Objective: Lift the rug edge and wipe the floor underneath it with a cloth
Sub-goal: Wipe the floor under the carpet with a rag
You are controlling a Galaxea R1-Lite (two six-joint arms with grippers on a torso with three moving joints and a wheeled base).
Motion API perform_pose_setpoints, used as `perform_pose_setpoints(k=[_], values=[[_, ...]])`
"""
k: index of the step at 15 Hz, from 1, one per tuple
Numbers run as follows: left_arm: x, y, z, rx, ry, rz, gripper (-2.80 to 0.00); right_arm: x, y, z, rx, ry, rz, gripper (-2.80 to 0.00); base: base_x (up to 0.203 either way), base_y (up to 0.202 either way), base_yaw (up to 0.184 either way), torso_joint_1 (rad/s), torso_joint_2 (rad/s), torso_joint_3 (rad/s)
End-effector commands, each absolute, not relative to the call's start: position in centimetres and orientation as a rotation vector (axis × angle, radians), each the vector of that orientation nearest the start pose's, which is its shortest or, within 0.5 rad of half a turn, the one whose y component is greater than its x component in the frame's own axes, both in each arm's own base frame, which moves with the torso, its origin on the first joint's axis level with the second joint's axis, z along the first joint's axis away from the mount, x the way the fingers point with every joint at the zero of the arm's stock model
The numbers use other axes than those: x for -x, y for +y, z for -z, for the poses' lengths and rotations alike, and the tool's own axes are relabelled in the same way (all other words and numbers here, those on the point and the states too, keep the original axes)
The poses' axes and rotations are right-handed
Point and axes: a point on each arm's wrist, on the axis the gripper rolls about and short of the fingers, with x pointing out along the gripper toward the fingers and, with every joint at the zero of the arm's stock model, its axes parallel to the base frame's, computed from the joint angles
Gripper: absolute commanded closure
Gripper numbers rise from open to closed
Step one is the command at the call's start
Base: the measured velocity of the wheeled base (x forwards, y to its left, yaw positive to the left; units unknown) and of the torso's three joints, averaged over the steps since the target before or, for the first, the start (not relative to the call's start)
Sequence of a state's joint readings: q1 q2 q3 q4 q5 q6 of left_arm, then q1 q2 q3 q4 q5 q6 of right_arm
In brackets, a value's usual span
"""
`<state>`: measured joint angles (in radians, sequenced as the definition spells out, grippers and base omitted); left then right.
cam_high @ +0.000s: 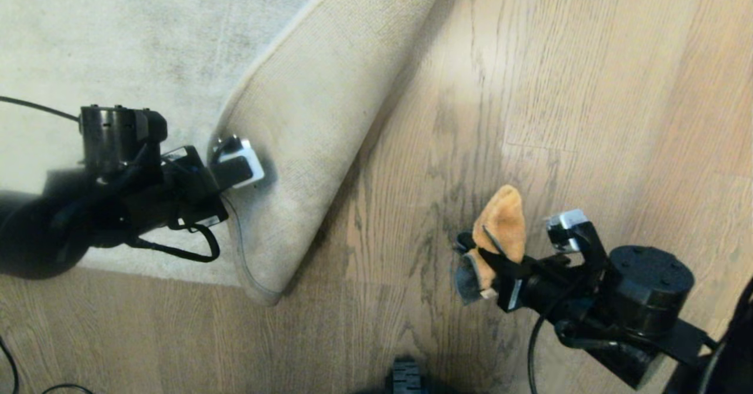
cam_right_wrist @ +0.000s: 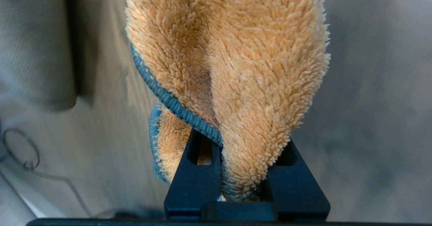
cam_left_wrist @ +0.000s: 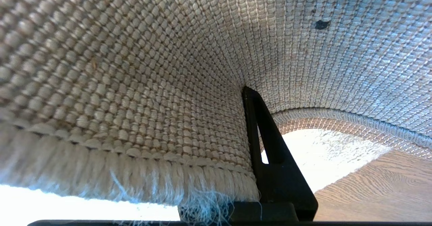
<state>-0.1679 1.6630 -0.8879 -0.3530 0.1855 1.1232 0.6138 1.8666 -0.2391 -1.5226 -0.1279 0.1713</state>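
The rug edge (cam_high: 329,117) is folded back over the pale grey rug (cam_high: 106,35), its tan woven backing facing up. My left gripper (cam_high: 235,167) is shut on that edge near the fold. In the left wrist view the backing (cam_left_wrist: 135,84) and fringed hem fill the picture; one black finger (cam_left_wrist: 270,165) presses against them and the other is hidden behind the rug. My right gripper (cam_high: 488,264) hovers over the bare wooden floor (cam_high: 588,88), right of the fold, shut on the orange cloth (cam_high: 506,223). Up close, the fluffy cloth (cam_right_wrist: 256,67) with its blue-grey hem sits pinched between both fingers (cam_right_wrist: 192,182).
Dark grain streaks (cam_high: 447,170) mark the planks between the fold and the cloth. A black cable (cam_high: 6,359) lies at the lower left corner, and a dark part of the robot (cam_high: 406,376) shows at the bottom middle. Open planks stretch to the right.
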Motion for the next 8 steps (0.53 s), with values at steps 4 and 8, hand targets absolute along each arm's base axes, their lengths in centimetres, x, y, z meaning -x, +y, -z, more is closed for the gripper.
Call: perform_pose_setpoints(k=[4, 8], values=[[-29.4, -4.5, -18.9, -1.186, 0.382, 0.217, 0.00, -16.9, 15.3, -9.7, -0.118, 0.165, -0.608, 0.00, 0.000, 0.000, 0.000, 0.000, 0.00, 0.000], [-29.5, -4.5, -18.7, -1.187, 0.388, 0.219, 0.00, -17.4, 20.8, -6.5, -0.085, 0.246, -0.722, 0.00, 0.000, 0.000, 0.000, 0.000, 0.00, 0.000]])
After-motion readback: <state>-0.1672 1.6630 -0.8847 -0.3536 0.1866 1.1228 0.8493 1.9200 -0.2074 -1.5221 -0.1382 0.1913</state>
